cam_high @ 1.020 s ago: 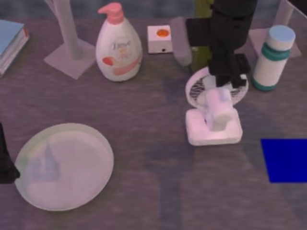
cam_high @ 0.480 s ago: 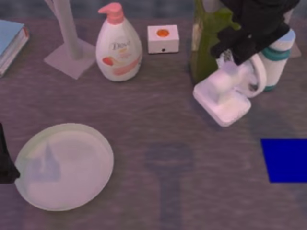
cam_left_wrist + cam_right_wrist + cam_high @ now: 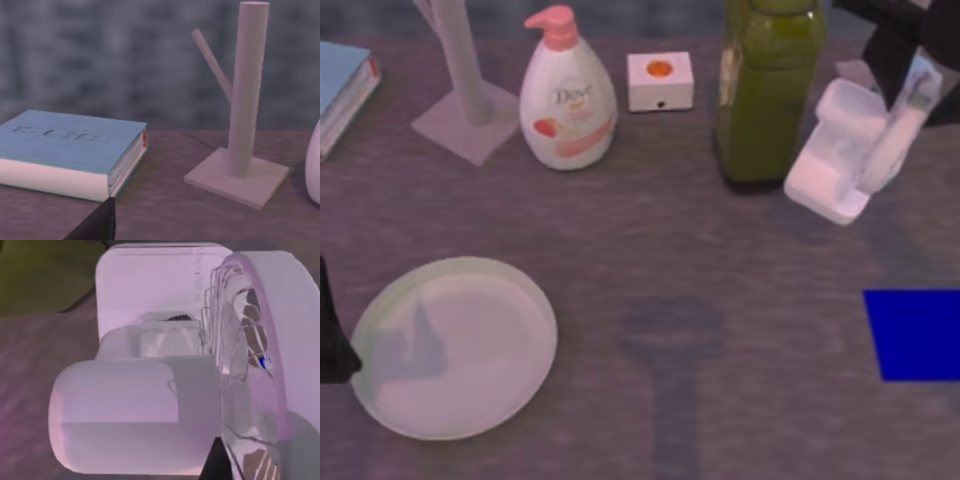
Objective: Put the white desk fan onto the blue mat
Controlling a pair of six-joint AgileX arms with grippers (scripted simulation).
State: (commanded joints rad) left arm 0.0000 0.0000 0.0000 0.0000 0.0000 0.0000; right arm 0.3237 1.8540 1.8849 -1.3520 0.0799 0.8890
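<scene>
The right claw [image 3: 910, 60] grips the tilted fan [image 3: 855, 150] up high. It could bump the green bottle [image 3: 765, 90] or miss the mat [image 3: 913, 335].

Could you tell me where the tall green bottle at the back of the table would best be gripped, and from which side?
I would grip the green bottle around its broad body, coming from the front or the top view's left. It stands upright, and the white fan, carried by the right gripper, crowds its right side. The left arm is parked at the table's left edge.
</scene>
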